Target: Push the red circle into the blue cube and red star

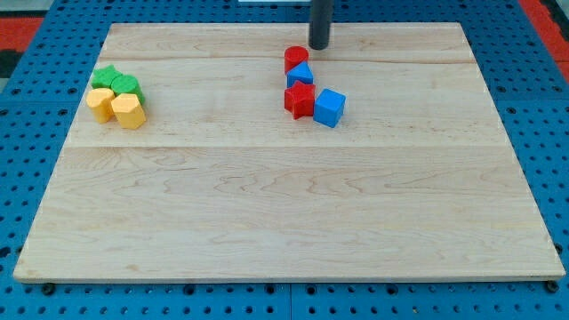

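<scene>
Nearest the view's bottom: bare pale wooden surface (284, 222), plank seams running left to right, resting on a blue pegboard (27, 178) that frames it on all sides. Blocks sit only in the upper third. Centre cluster, a little right of middle: blue cube (329, 108) is lowest and rightmost, its left side touching the red star (300, 100). Directly above the star, touching it, a second blue block (300, 75), wedge-like, shape not certain. Above that, touching it, the red circle (295, 58), the topmost of the group. So the red circle stands in one chain with the red star and blue cube, but with the small blue block between; it does not appear to touch the star or the cube directly. Dark rod comes straight down from the view's top edge, upright, no visible tilt; the arm above it is out of frame. My tip (319, 47) rests on the surface just above and slightly right of the red circle, close beside it; whether it touches the block cannot be told. No jaws on this rig, just the plain rod end holding nothing. Left cluster, well apart from the centre group, near the surface's left edge: green block (106, 76) at the top left, second green block (127, 86) touching it on the right, yellow block (100, 103) below the first green, second yellow block (130, 112) beside it on the right. All four packed together, shapes hard to make out.
</scene>
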Motion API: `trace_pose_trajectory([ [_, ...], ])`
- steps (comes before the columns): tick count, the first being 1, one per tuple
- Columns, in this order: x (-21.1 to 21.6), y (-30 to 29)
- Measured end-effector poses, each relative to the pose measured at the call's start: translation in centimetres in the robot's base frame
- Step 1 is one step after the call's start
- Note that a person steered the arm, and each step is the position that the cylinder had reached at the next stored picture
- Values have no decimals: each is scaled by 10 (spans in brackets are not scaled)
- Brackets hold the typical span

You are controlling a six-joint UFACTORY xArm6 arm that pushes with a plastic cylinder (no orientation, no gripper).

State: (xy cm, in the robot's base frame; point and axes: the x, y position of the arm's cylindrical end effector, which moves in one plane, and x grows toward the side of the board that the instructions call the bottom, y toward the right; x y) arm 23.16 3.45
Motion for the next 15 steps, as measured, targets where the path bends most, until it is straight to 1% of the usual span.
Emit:
trace_pose_trajectory([
  [1,-8,-57],
  [2,18,-108],
  [3,49,-103],
  [7,47,10],
  [9,4,-1],
  [10,14,24],
  [12,81,26],
  [13,80,26],
  [14,65,31],
  [15,54,55],
])
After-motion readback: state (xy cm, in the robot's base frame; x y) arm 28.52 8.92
